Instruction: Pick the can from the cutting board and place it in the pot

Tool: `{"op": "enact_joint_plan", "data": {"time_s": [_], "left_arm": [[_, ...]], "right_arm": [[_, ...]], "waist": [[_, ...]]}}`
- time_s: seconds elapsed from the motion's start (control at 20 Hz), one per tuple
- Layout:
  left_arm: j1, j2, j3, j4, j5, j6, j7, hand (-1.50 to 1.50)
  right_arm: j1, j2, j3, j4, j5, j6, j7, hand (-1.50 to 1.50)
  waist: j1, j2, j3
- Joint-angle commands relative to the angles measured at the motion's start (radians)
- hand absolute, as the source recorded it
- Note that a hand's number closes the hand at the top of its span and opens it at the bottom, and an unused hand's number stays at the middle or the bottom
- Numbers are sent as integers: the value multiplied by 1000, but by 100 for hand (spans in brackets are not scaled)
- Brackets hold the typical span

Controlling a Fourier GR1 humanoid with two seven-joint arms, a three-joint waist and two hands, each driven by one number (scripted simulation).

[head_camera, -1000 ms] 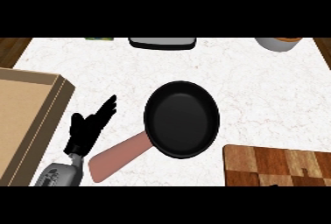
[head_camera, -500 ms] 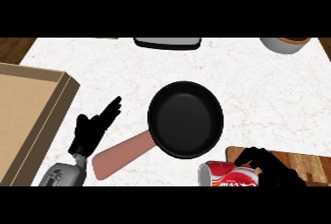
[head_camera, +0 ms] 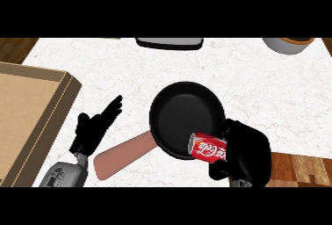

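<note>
Right hand [head_camera: 246,151] was clamped around the red cola can [head_camera: 209,148], over the black frying pan [head_camera: 186,116] rim. Judged placing step: next, centre, lower, release. Left hand [head_camera: 94,127] rested open.

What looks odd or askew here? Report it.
Only the can: it lies tipped on its side in the right hand, over the black pan's near rim. Nothing looks spilled or damaged.

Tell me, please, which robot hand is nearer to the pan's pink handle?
Left. The left robot hand sits beside the pink handle; the right robot hand, holding the can, is across the pan.
</note>
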Motion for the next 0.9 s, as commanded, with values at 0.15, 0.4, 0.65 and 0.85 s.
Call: {"op": "enact_joint_plan", "data": {"time_s": [0.15, 0.4, 0.65, 0.85], "left_arm": [[11, -2, -6, -18, -3, -1, 9, 0], [16, -16, -12, 4, -10, 2, 0, 0], [-3, -9, -1, -2, 0, -5, 16, 0], [-3, 4, 28, 7, 5, 6, 18, 0]], "right_arm": [[-231, 4, -61, 288, -289, 73, 260, -150], [-447, 4, -60, 385, -363, -302, 172, -150], [-549, 4, -144, 316, -351, -577, 116, -150], [-579, 4, -181, 294, -264, -783, 166, -150]], "waist": [[8, -7, 3], [-10, -13, 5], [-17, -16, 5], [-39, -22, 4]]}}
